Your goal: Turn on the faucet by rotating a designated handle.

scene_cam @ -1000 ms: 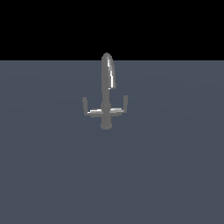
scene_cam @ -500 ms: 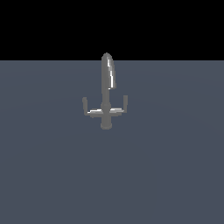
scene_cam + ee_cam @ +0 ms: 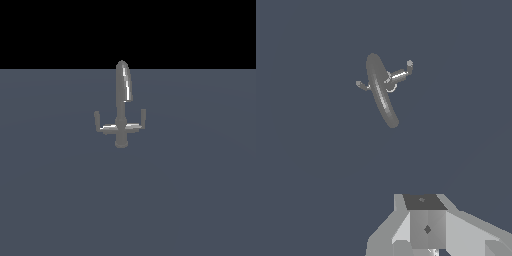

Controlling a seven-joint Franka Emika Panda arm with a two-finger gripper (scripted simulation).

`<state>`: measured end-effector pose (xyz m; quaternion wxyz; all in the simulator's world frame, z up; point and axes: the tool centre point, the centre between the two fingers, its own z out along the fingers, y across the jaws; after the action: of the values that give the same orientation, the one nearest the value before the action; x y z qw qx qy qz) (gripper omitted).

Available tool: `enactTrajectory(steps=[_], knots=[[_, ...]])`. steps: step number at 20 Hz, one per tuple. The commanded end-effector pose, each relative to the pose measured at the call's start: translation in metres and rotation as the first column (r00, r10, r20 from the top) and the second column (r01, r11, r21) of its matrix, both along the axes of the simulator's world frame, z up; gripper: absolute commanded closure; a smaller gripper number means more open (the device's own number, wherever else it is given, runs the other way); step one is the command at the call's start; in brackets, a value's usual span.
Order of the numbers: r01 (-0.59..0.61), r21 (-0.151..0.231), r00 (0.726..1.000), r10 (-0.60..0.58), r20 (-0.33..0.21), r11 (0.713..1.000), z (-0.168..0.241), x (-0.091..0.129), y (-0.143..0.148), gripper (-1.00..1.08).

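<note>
The faucet (image 3: 121, 107) is a small shiny grey tap with a tall curved spout. It stands on a flat grey surface in the middle of the exterior view. Its crossbar carries two levers with upturned tips. The handle (image 3: 139, 121) is the lever on the exterior view's right. The matching lever (image 3: 99, 123) is on the left. No arm shows in the exterior view. The wrist view looks down on the faucet (image 3: 381, 91) from well above and off to one side, with the handle (image 3: 403, 73) beside the spout. Only part of my gripper (image 3: 427, 229) shows, far from the faucet; its jaws are not readable.
The grey surface (image 3: 200, 190) stretches around the faucet on all sides, with a black background behind its far edge. Nothing else shows on it.
</note>
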<state>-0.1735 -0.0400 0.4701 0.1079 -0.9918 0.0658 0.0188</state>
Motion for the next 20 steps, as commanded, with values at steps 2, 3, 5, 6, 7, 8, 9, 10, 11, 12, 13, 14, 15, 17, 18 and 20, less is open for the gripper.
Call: enactTrajectory(steps=[2,3,5,6,7,8,9,10,11,12,13,14,15,17,18,20], knots=[[0.026,0.063,0.999,-0.024,-0.032,0.998,-0.014,0.021,-0.008,1.08],[0.034,0.081,0.999,-0.030,-0.041,0.996,-0.018,0.026,-0.011,1.08],[0.049,0.117,0.997,-0.042,-0.060,0.992,-0.026,0.038,-0.015,1.08],[0.057,0.134,0.996,-0.048,-0.069,0.989,-0.030,0.043,-0.017,1.08],[0.064,0.151,0.995,-0.053,-0.079,0.986,-0.034,0.048,-0.019,1.08],[0.072,0.168,0.994,-0.058,-0.088,0.983,-0.039,0.054,-0.021,1.08],[0.080,0.185,0.993,-0.063,-0.098,0.979,-0.043,0.059,-0.023,1.08],[0.088,0.202,0.992,-0.067,-0.107,0.975,-0.047,0.064,-0.025,1.08],[0.096,0.219,0.991,-0.071,-0.117,0.971,-0.052,0.069,-0.026,1.08],[0.104,0.235,0.989,-0.075,-0.126,0.966,-0.056,0.074,-0.028,1.08],[0.112,0.251,0.988,-0.079,-0.136,0.962,-0.061,0.079,-0.030,1.08],[0.120,0.267,0.986,-0.083,-0.145,0.956,-0.066,0.084,-0.031,1.08],[0.128,0.283,0.984,-0.086,-0.155,0.951,-0.070,0.089,-0.033,1.08],[0.144,0.314,0.980,-0.092,-0.174,0.939,-0.080,0.098,-0.035,1.08],[0.152,0.329,0.978,-0.095,-0.184,0.932,-0.085,0.103,-0.037,1.08],[0.169,0.359,0.974,-0.099,-0.203,0.918,-0.094,0.112,-0.039,1.08]])
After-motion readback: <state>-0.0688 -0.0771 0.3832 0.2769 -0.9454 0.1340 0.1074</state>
